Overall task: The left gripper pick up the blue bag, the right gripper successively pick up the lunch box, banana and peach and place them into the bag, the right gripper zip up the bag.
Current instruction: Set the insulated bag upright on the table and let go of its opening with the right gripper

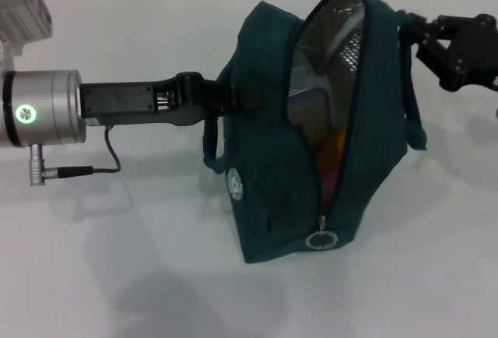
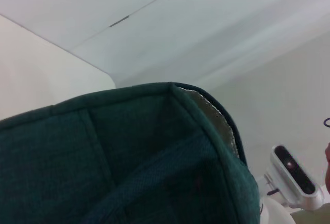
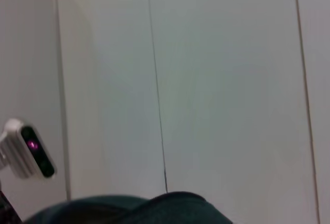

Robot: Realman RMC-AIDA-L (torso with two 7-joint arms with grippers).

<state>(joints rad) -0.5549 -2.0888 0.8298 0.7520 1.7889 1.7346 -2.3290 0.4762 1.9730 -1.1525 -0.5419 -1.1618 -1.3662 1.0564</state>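
The blue bag [image 1: 272, 159] stands on the white table, its mouth gaping wide with silver lining showing. Its zipper is shut only at the near end, where the ring pull [image 1: 321, 239] hangs. Inside the opening I see the yellow-orange banana [image 1: 331, 147] and, below it, a sliver of the pink peach [image 1: 327, 184]. The lunch box is hidden. My left gripper [image 1: 224, 96] reaches in from the left, shut on the bag's left handle. At the bag's upper right edge, my right gripper [image 1: 410, 28] is shut on the other handle. Bag fabric [image 2: 129, 157] fills the lower part of the left wrist view, and its top [image 3: 165, 208] shows in the right wrist view.
White tabletop [image 1: 117, 276] surrounds the bag. A white camera unit [image 2: 294, 175] shows past the bag in the left wrist view, and the right wrist view shows a camera unit [image 3: 28, 154] too. A pale panelled wall stands behind.
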